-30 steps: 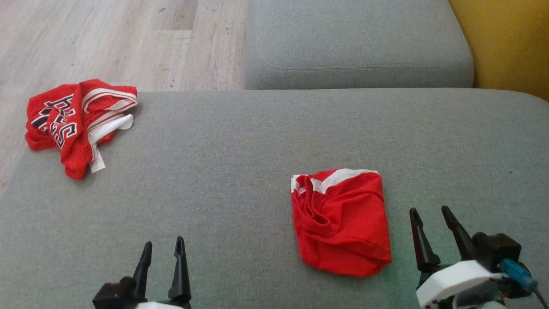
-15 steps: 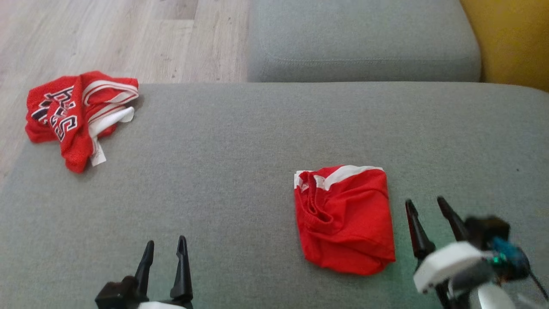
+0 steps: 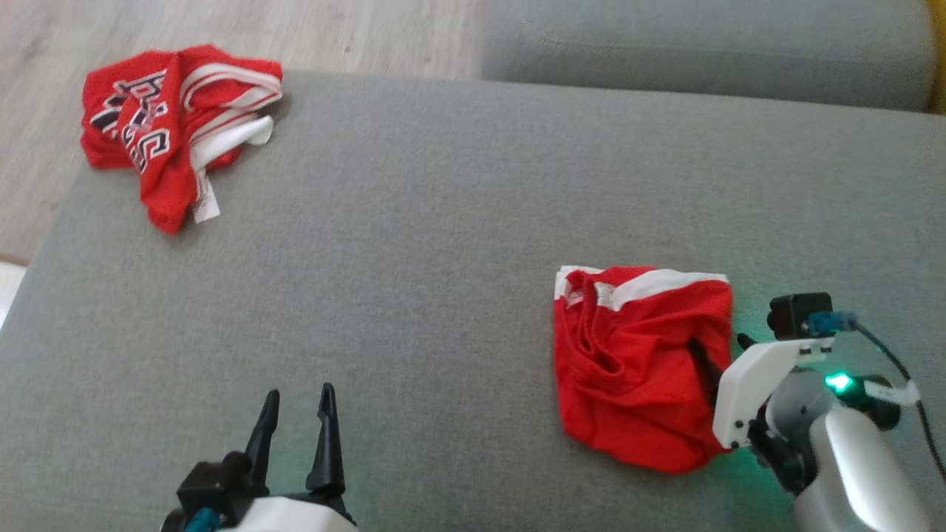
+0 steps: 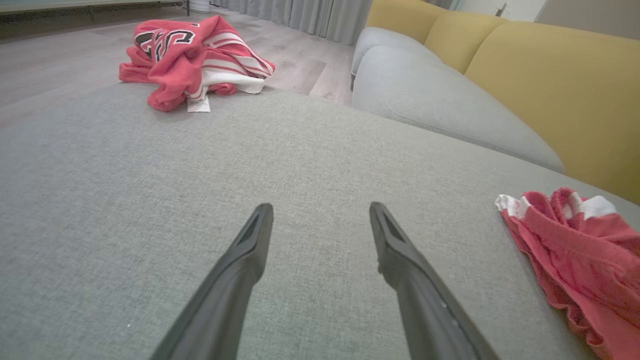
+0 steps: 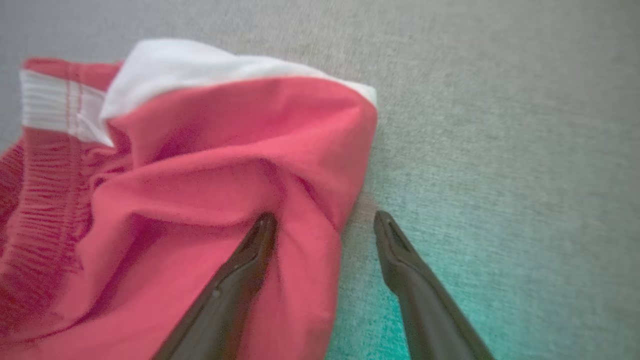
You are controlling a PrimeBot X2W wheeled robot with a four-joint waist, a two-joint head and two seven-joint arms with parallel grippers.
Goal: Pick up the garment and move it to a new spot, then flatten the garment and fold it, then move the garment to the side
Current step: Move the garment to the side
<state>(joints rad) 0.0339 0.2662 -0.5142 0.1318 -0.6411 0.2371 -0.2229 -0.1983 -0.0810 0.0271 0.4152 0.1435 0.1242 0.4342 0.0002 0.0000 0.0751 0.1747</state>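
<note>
Reader: Risk first, please. What could go wrong from here?

Describer: Folded red garment lies on the near right part of the grey cushion. The right gripper straddles the garment's right edge, jaws spread and holding nothing. One finger rests on the top layer, the other over bare cushion just beside it. If the jaws close there, they would likely pinch only the upper layer, and a lift or drag could pull the fold open. A fingertip could also catch in the cushion's weave. The left gripper hovers above the cushion's near left part, jaws wide and empty, well apart from the garment, so it gives the far edge no support.

Reader: And what differs from a second ago?

Describer: Back then the right gripper stood over bare cushion, apart from the garment on its right side. Now it has turned in and reached the fabric. The left gripper is unchanged. The whole head view has shifted, so the crumpled red jersey at the cushion's far left corner only seems displaced. The camera moved, not the cloth.
</note>
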